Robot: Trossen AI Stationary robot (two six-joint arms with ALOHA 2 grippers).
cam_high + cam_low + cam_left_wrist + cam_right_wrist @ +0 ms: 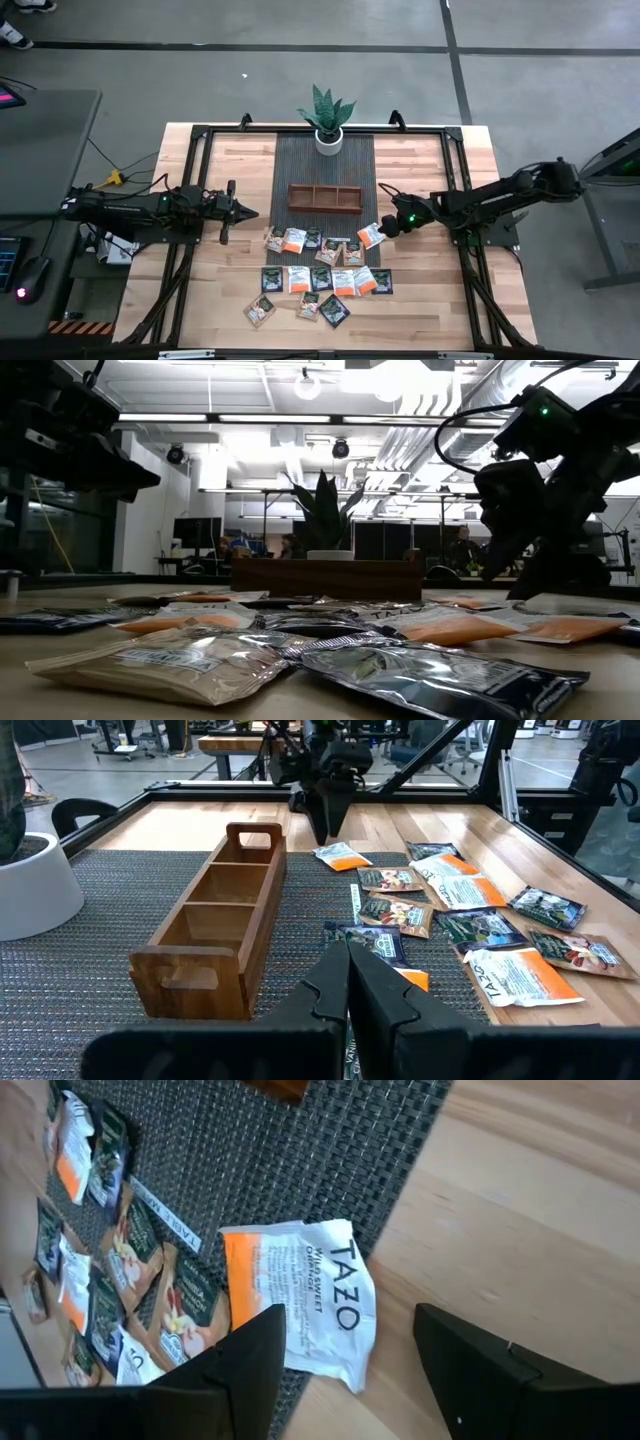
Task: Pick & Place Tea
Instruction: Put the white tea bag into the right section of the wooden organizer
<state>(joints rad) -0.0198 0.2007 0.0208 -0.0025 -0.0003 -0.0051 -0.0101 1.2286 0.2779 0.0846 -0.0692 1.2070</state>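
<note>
My right gripper hangs with its two dark fingers spread about halfway and nothing between them. Just ahead of the fingertips lies an orange-and-white square TAZO tea packet, flat across the edge of the dark woven mat, one corner over the pale wooden tabletop. From above, that packet sits just beside my right gripper, the end one of the spread and nearest the fingers.

The rest of the scattered tea packets, dark green-black, orange-and-white and pale, lie farther out past my right fingertips in loose rows, some on the mat and some on bare wood. None of them is in the brown three-compartment wooden tray, which stands apart from the fingers, on the mat beside the white-potted green plant.

My left gripper waits at the opposite side of the spread with its fingers pressed fully together, gripping nothing. The nearest packet lies just beyond those closed tips, and the tray runs alongside them.
</note>
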